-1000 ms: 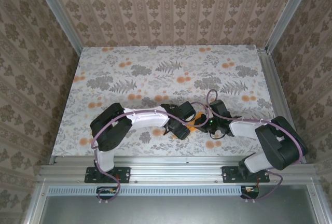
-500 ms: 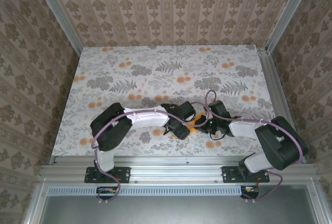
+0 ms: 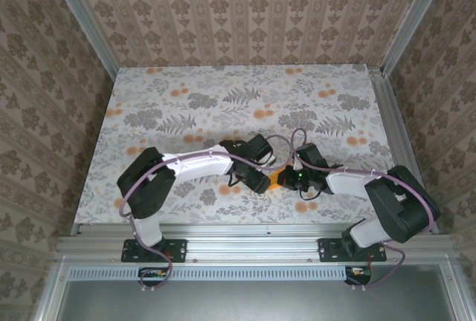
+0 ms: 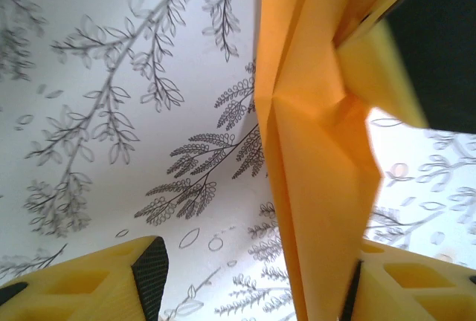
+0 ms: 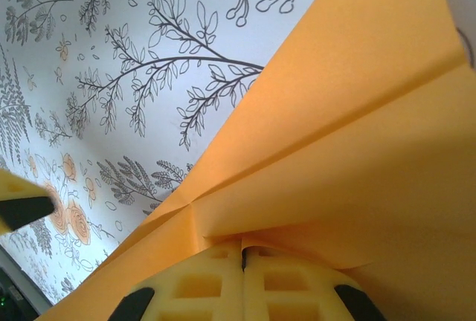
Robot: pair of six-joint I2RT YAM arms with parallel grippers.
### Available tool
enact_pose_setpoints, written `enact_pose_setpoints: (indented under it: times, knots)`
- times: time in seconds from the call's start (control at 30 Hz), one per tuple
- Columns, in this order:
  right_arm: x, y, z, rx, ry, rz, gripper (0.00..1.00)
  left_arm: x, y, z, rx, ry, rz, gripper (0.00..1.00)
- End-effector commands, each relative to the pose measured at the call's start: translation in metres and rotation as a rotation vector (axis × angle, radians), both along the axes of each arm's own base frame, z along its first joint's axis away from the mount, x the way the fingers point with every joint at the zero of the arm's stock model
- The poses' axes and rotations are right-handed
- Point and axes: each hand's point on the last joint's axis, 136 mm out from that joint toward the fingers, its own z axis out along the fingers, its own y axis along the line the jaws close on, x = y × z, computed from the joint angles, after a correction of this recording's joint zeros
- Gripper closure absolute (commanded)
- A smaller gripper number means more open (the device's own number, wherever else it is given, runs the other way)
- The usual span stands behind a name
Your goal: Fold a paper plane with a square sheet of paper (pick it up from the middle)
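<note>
The orange sheet of paper (image 3: 277, 180), creased and folded into a narrower layered shape, is held just above the table between the two grippers. My right gripper (image 5: 243, 250) is shut on a folded edge of the paper (image 5: 357, 135), which spreads out from its yellow fingers. In the top view the right gripper (image 3: 287, 180) is on the paper's right side and my left gripper (image 3: 256, 176) is close on its left. The left gripper (image 4: 253, 276) is open, and the paper (image 4: 312, 150) hangs between its fingers against the right fingertip (image 4: 416, 287). I cannot tell whether it has the paper plane's shape.
The flower-printed tablecloth (image 3: 223, 105) covers the table, with papered walls on three sides and a metal rail (image 3: 253, 235) at the near edge. Both arms crowd the near middle, and their cables (image 3: 297, 143) loop above the grippers.
The left arm's elbow has swung left and its gripper has shifted slightly back and left. The right gripper keeps its hold on the paper in place.
</note>
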Motion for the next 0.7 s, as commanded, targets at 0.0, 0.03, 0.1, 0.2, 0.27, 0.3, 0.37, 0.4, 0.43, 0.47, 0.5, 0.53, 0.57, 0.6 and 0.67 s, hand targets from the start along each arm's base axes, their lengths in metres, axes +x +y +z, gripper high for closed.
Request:
enact_pose_setpoints:
  times: [0.0, 0.03, 0.1, 0.2, 0.27, 0.3, 0.37, 0.4, 0.43, 0.47, 0.5, 0.53, 0.57, 0.6, 0.67]
  knots:
    - [-0.029, -0.023, -0.035, -0.143, 0.126, -0.004, 1.0, 0.0, -0.005, 0.031, -0.11, 0.048, 0.031, 0.4]
    - [-0.029, -0.023, -0.035, -0.146, 0.125, -0.003, 1.0, 0.0, -0.007, 0.035, -0.138, 0.058, 0.038, 0.4]
    - [-0.028, -0.022, -0.034, -0.145, 0.121, -0.003, 1.0, 0.001, -0.011, 0.041, -0.179, 0.077, 0.044, 0.4]
    - [-0.028, -0.022, -0.033, -0.145, 0.121, -0.001, 1.0, 0.003, -0.015, 0.04, -0.193, 0.097, 0.048, 0.41]
    - [-0.028, -0.022, -0.033, -0.144, 0.12, -0.002, 1.0, 0.003, -0.017, 0.036, -0.193, 0.108, 0.049, 0.44]
    - [-0.028, -0.022, -0.034, -0.145, 0.121, -0.002, 1.0, 0.004, -0.018, 0.033, -0.194, 0.114, 0.053, 0.46]
    - [-0.028, -0.022, -0.033, -0.143, 0.117, -0.002, 1.0, 0.003, -0.02, 0.024, -0.19, 0.143, 0.058, 0.52]
    - [-0.027, -0.022, -0.032, -0.141, 0.115, -0.002, 1.0, 0.003, -0.019, 0.018, -0.181, 0.154, 0.063, 0.55]
    - [-0.027, -0.022, -0.032, -0.142, 0.114, -0.002, 1.0, 0.003, -0.019, 0.011, -0.171, 0.169, 0.071, 0.59]
    - [-0.027, -0.021, -0.032, -0.14, 0.114, -0.002, 1.0, 0.004, -0.018, 0.006, -0.165, 0.184, 0.08, 0.63]
    - [-0.027, -0.021, -0.032, -0.139, 0.113, -0.002, 1.0, 0.004, -0.018, 0.002, -0.165, 0.196, 0.086, 0.66]
    - [-0.027, -0.021, -0.032, -0.139, 0.112, -0.002, 1.0, 0.003, -0.018, 0.0, -0.171, 0.203, 0.09, 0.7]
    - [-0.027, -0.021, -0.032, -0.139, 0.113, -0.001, 1.0, 0.003, -0.018, -0.001, -0.172, 0.205, 0.092, 0.74]
    - [-0.027, -0.021, -0.032, -0.139, 0.113, -0.002, 1.0, 0.003, -0.017, -0.003, -0.168, 0.209, 0.095, 0.76]
    - [-0.027, -0.021, -0.032, -0.138, 0.112, -0.004, 1.0, 0.001, -0.015, -0.008, -0.157, 0.218, 0.097, 0.79]
